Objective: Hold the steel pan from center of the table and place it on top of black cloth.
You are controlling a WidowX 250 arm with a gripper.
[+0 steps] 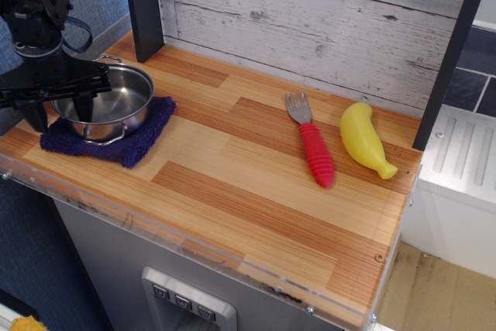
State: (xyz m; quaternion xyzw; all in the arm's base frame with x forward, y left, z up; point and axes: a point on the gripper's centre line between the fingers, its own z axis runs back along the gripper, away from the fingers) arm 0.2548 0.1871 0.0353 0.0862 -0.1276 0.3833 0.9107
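The steel pan [116, 102], small, round and shiny with wire loop handles, sits on the black cloth [136, 141], a dark purple-navy knitted towel at the left end of the table [232, 184]. My gripper [60, 112] is at the pan's left rim. It is open, with one finger [84, 106] inside the pan and the other [35, 118] outside its left wall. The fingers are spread apart from the wall. The pan's left side is partly hidden by the gripper.
A fork with a red handle [314, 149] and a yellow toy banana [364, 141] lie at the right of the table. A dark post [143, 5] stands just behind the pan. A whitewashed plank wall [310, 13] runs along the back.
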